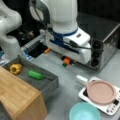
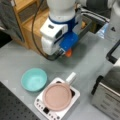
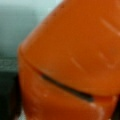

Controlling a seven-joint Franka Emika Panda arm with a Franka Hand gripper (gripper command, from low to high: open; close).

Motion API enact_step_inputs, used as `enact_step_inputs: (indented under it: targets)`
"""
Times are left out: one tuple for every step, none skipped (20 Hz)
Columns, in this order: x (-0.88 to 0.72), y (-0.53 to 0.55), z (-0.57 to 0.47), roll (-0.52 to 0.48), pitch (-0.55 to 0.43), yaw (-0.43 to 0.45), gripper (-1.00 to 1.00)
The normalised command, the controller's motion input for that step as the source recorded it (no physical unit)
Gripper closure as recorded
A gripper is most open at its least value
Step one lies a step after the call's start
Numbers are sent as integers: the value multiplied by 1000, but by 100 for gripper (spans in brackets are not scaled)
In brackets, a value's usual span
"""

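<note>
An orange carrot (image 1: 67, 60) with a green end is held up just under the white hand of the arm, over the grey table (image 1: 67, 82), in both front views. It shows as an orange patch (image 2: 68, 53) below the blue part of the hand. The gripper (image 1: 65, 59) holds the carrot, its fingers mostly hidden by the hand above. In the wrist view the carrot (image 3: 72, 62) fills nearly the whole frame, very close to the camera, and the dark fingers show at its lower left and right edges.
A grey bin (image 1: 51, 83) at a front view's left holds a yellow pepper (image 1: 15, 68) and a green vegetable (image 1: 35, 74). Beside it stands a wooden shelf (image 1: 17, 95). A pink pan (image 1: 101, 92) rests on a white cooker (image 1: 110, 108), next to a teal bowl (image 1: 84, 112). A metal oven (image 1: 106, 42) is behind.
</note>
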Motion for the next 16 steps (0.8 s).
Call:
enact_step_inputs:
  targets:
    - [-613,-305,-197,-11,-208,172,100]
    - [-576,-310,-194,-33,-225,183,100]
    - [-523,-289,-194,-40,-231,178,100]
    - [-470,-278,-188,-40,-235,189,100]
    - [-411,-247,-181,-42,-236,185,100]
    - [-356,-232,-174,-41,-233,189,100]
    - [-308,-228,-174,-45,-227,190,100]
    - [-263,-229,-170,-49,-224,190,100]
    - [-227,-232,-178,-51,-225,186,100]
    - [-201,-246,-192,-50,-224,185,100]
    - [-173,-246,-205,-49,-226,183,100]
    - [-153,-242,-218,-49,-224,179,100]
    - [-142,-216,-217,-49,-224,177,100]
    - [-141,-221,-232,-49,-221,171,100]
    - [-142,-200,-241,-49,-216,159,100]
    - [-142,-160,-225,-50,-206,150,100]
